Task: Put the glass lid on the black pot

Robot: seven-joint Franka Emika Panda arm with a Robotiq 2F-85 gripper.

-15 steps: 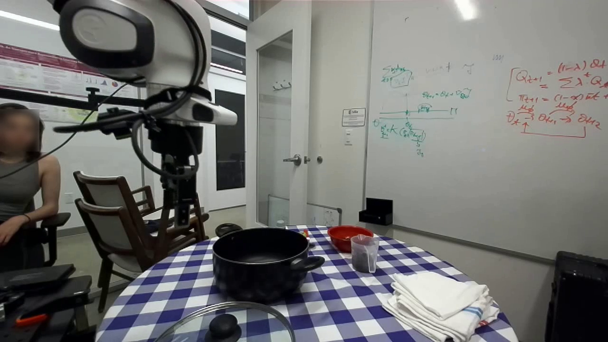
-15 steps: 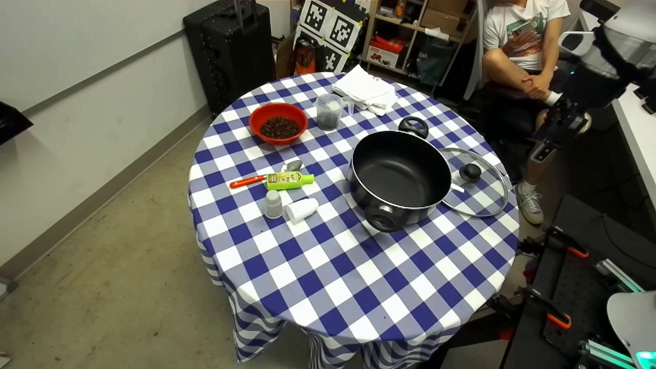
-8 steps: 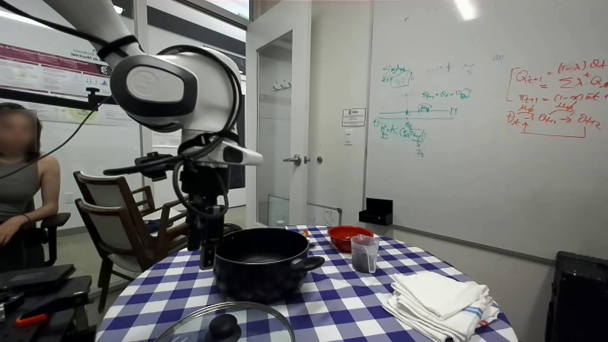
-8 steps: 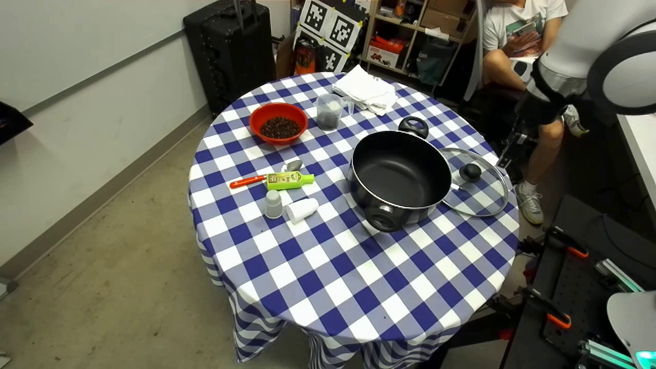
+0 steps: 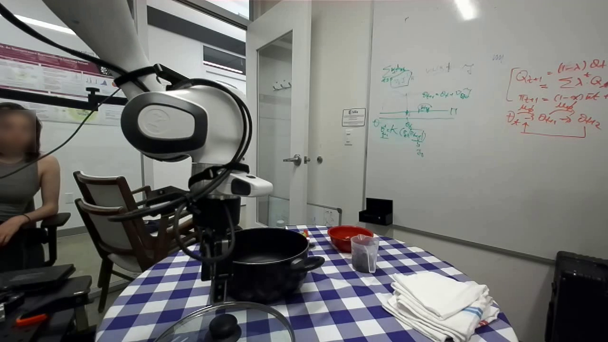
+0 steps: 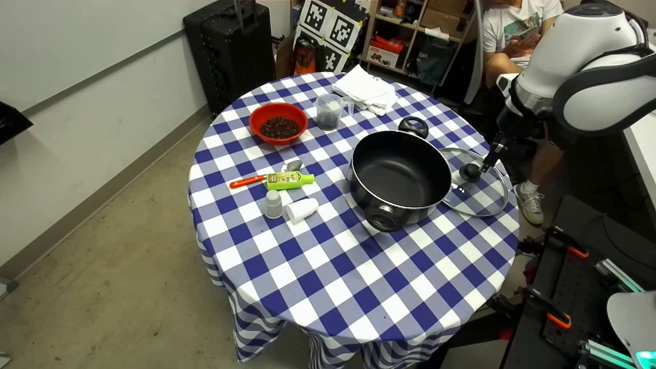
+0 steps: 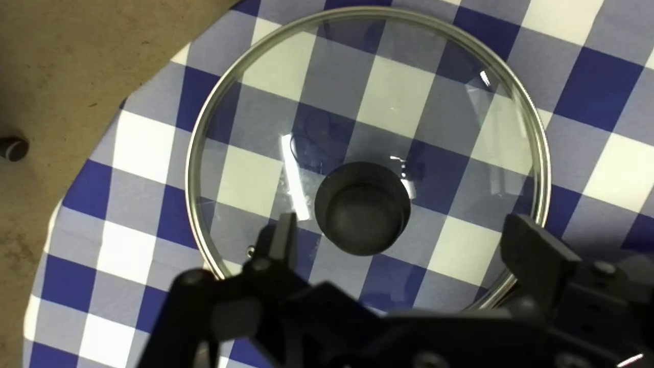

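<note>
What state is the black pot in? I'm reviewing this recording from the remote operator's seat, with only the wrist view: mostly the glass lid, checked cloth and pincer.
Observer: In both exterior views the black pot stands upright and uncovered.
Operator: Is anyone around?
Observer: Yes, a seated person shows partly behind the arm in an exterior view.
Operator: What else is set out that I'm missing?
Observer: Among other things, a red bowl holding small dark brown pieces.
</note>
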